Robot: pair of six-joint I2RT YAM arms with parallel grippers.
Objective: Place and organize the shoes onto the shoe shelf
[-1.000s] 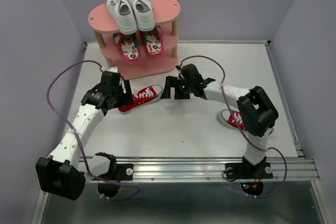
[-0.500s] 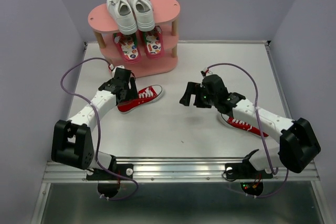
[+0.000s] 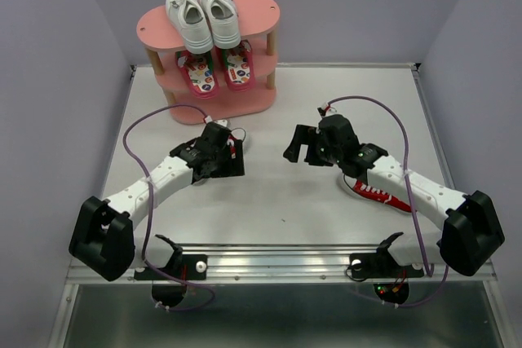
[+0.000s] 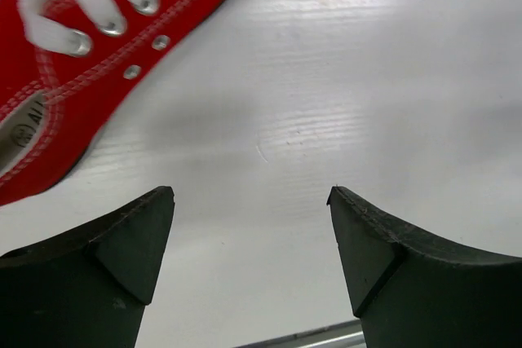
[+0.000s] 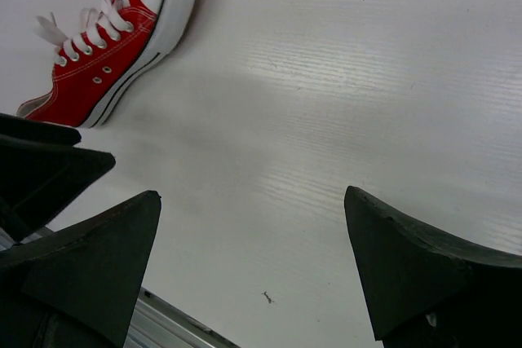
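Left wrist: our left gripper (image 4: pixel 251 201) gapes empty; we'd pinch the light, soft red sneaker (image 4: pixel 77 79) by its collar.

White, faintly grained table (image 3: pixel 277 193) under the left gripper (image 3: pixel 238 159) and the right gripper (image 3: pixel 295 146). Small dark speck (image 3: pixel 283 219) on it, roughly between the two and nearer the bases than either; in the right wrist view, low in the gap between that gripper's fingers. Faint curved scratch (image 4: pixel 259 151) just ahead of the left gripper's tips. Grooved aluminium rail (image 3: pixel 285 260) along the near edge, well behind both. Plain lavender walls (image 3: pixel 367 6) beyond and to either side.
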